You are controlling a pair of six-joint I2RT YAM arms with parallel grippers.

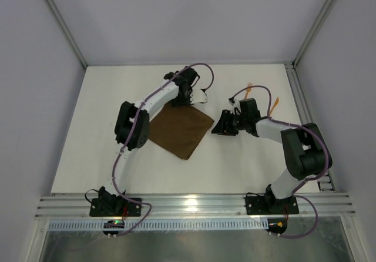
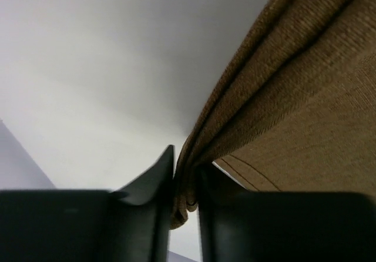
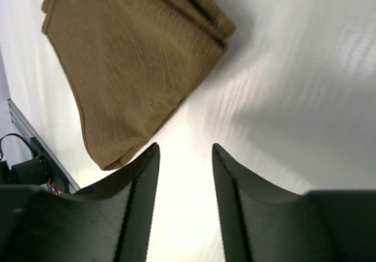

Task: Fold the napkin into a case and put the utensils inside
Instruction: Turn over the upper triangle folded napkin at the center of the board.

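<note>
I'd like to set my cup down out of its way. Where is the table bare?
Bare: the table left of the left arm, up to the wall; the near strip between the napkin and the rail. Crowded: the middle, around the left gripper and right gripper, and far right by the utensils.

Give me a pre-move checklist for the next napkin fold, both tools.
1. Napkin edge between left tool fingers: ok.
2. Left tool clamped firmly: cannot tell.
3. Right tool open, empty: ok.
4. Right tool clear of napkin: ok, a gap shows between them.
5. Napkin narrowed into a case: not ok, it is a wide, layered, roughly square shape.
6. Utensils off the cloth: ok, both orange pieces lie far right, apart from it.
</note>
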